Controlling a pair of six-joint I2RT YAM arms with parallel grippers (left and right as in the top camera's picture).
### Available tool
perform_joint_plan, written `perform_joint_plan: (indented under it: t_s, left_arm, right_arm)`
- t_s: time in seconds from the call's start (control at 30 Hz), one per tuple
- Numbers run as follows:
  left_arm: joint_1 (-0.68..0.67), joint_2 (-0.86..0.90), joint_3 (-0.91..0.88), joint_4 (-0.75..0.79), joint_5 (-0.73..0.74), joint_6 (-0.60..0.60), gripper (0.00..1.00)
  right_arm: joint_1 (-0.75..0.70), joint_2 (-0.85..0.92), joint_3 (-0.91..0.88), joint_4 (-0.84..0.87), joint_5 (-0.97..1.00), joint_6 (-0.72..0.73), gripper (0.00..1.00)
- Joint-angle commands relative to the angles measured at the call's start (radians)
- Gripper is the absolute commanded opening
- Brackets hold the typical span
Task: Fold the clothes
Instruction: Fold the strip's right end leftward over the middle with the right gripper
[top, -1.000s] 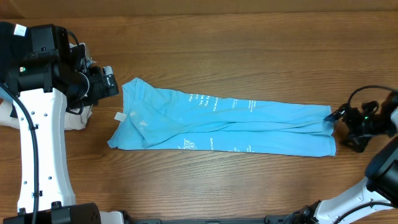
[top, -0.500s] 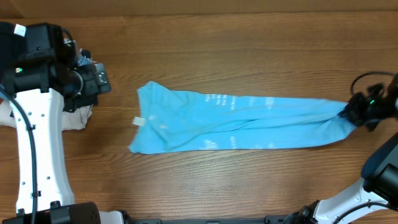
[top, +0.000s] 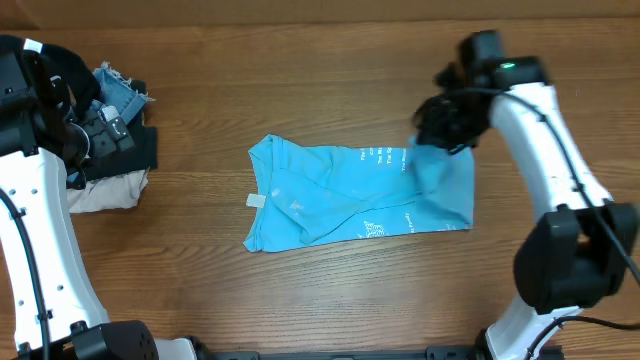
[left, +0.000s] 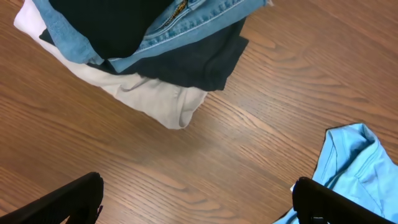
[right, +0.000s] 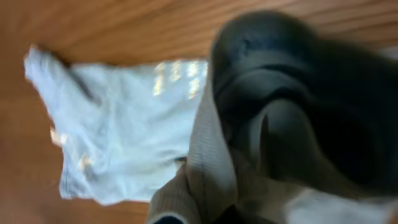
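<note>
The clothes, a light sky-blue T-shirt with small white print, lie folded lengthwise in the middle of the table. Its right end is lifted and doubled back to the left. My right gripper is shut on that end, above the shirt's right part. In the blurred right wrist view a ribbed fold of cloth hangs close in front and hides the fingers, with the rest of the shirt below. My left gripper hangs open at the pile of other garments, well left of the shirt.
A pile of other garments sits at the left edge: denim, a dark piece and a white piece. The left arm stands beside it. Bare wood lies right of the shirt.
The right gripper shut on the shirt's right end, dragged it right, then lifted and carried it left over the shirt. The shirt is now far shorter. The left gripper drew back towards the pile.
</note>
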Motion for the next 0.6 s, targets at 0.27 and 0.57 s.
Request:
perform_joint_plan:
  t_s: [0.27, 0.57]
  left_arm:
    - [0.004, 0.003, 0.011, 0.002, -0.010, -0.021, 1.00]
    - [0.004, 0.003, 0.011, 0.002, -0.010, -0.021, 1.00]
  right_arm:
    - [0.283, -0.020, -0.266, 0.329, -0.004, 0.142, 0.11]
    - [0.232, -0.021, -0.235, 0.354, -0.262, 0.069, 0.60]
